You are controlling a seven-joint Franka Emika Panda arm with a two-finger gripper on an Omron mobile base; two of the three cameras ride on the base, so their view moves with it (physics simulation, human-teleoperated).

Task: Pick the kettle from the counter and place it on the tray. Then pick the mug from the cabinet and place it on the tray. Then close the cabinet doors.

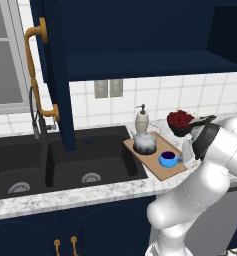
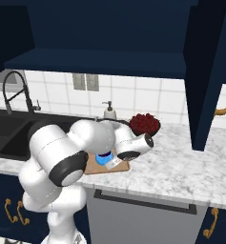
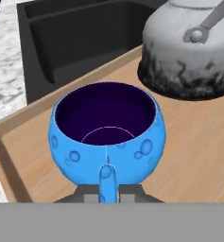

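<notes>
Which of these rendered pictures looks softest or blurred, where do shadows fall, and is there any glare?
Hand view: the bright blue mug is fairly crisp, the silvery-grey kettle looks mottled, and no glare shows on the light-brown wooden tray. Left base view: soft overall, with the open navy wall cabinet dark inside. Right base view: flat, even light on the marble counter, with hardly any cast shadows.

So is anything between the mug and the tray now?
No. The blue mug already sits on the wooden tray beside the kettle, with the gripper shut on its handle.
</notes>
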